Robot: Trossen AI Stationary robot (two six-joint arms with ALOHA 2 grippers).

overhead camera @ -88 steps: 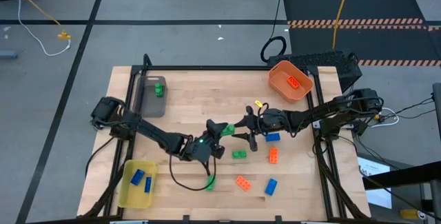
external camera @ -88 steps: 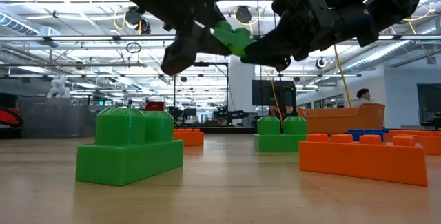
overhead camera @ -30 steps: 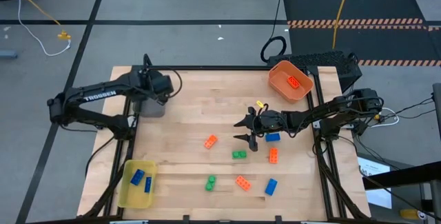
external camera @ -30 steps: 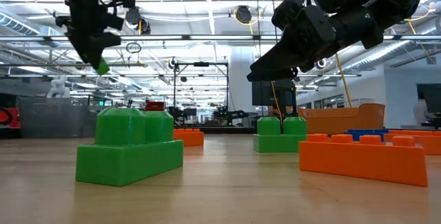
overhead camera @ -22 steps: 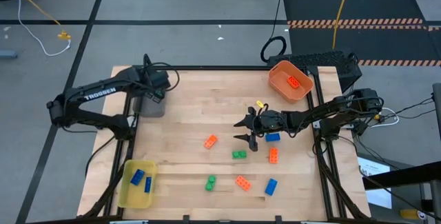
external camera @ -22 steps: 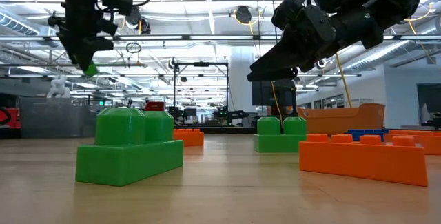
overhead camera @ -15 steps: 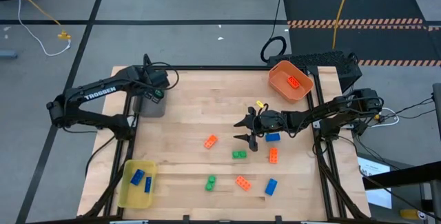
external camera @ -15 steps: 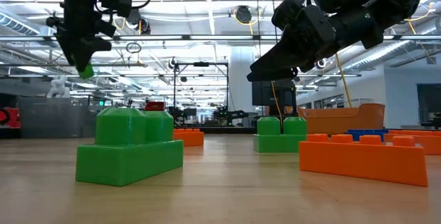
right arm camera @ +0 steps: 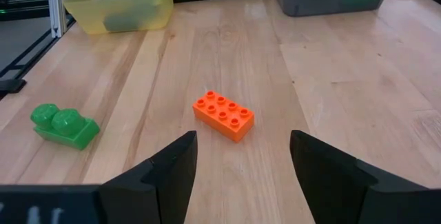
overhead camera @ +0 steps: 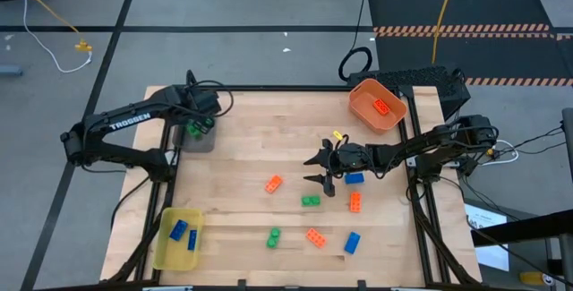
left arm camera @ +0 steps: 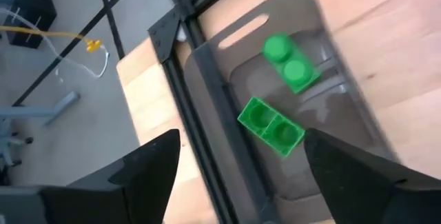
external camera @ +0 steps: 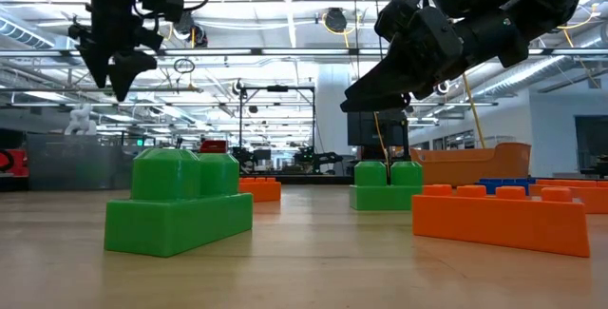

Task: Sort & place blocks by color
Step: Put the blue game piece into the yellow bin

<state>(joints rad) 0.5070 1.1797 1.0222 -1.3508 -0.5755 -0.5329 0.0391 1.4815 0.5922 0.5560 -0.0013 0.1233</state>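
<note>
1. Pale wood tabletop point(overhead camera: 251, 148) under both arms, blocks scattered across its nearer half: green block point(overhead camera: 273, 236), orange block point(overhead camera: 314, 236) and blue block point(overhead camera: 352, 243) closest to the front edge, then another green block point(overhead camera: 310, 201) and orange blocks point(overhead camera: 355, 201) point(overhead camera: 273, 184) behind them.
2. Yellow bin point(overhead camera: 177, 237) at the front left corner, holding two blue pieces.
3. Right gripper point(overhead camera: 318, 171) hovering mid-table with fingers spread and empty, directly facing the orange block point(right arm camera: 223, 116) on the wood.
4. Farther back, left gripper point(left arm camera: 238, 172) poised above the grey bin point(overhead camera: 194, 130), fingers now parted with nothing between them, where half a second ago a green brick was pinched there.
5. Released green brick point(left arm camera: 271, 125) caught upside down, just over the bin floor beside a second green brick point(left arm camera: 290, 64).
6. Judged: one more green sorted; six loose blocks plus one near the right arm left to place.
7. Orange bin point(overhead camera: 377, 105) at the far right corner, one orange piece inside.
</note>
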